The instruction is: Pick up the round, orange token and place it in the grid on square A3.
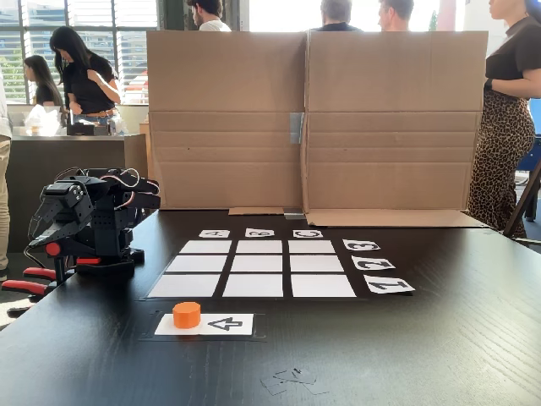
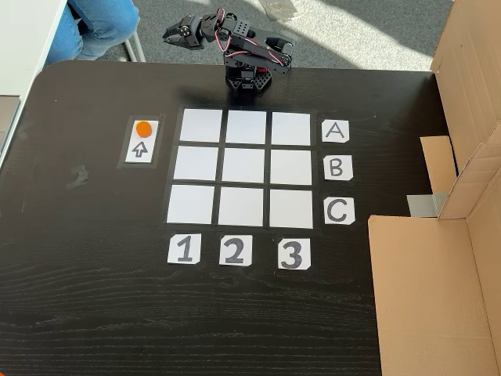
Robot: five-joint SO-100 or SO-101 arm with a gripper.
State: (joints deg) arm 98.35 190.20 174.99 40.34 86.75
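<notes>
The orange token sits on the white arrow card, beside the grid. Square A3 is a bare white corner cell, in line with the A card and the 3 card. The black arm sits folded at the table edge, on the A side of the grid. My gripper hangs beyond the table edge, far from the token. Its fingers taper to one tip with nothing between them.
Folded cardboard sheets wall off the side of the table opposite the token. Red clamps hold the arm's base to the table edge. Several people stand behind the cardboard and at a counter in the background.
</notes>
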